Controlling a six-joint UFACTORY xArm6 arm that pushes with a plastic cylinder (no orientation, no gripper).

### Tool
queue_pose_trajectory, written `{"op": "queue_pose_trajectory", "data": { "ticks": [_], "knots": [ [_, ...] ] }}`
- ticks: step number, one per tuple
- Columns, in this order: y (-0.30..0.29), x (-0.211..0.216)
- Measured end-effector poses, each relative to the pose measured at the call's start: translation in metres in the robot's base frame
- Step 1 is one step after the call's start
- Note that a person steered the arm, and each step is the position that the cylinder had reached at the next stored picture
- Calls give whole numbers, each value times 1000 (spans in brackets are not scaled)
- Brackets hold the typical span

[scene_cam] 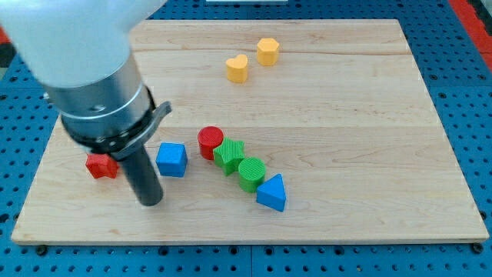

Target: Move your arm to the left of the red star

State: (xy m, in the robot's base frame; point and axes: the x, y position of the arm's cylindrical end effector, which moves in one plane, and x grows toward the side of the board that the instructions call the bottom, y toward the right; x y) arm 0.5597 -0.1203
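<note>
The red star lies near the board's left edge, partly hidden behind my arm. My tip rests on the board below and to the right of the star, a short way off. A blue cube sits just right of the rod. The rod's dark shaft rises from the tip into the grey arm body at the view's top left.
A red cylinder, green star, green cylinder and blue triangle form a diagonal chain at centre. A yellow heart and yellow hexagon sit near the top. The wooden board lies on blue pegboard.
</note>
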Motion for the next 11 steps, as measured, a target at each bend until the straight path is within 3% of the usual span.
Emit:
{"op": "queue_pose_trajectory", "data": {
  "ticks": [3, 4, 5, 6, 7, 8, 10, 11],
  "knots": [
    [-1, -38],
    [-2, -30],
    [1, 20],
    [-84, 34],
    [-173, 22],
    [-184, 10],
    [-123, -46],
    [-184, -55]
  ]
}}
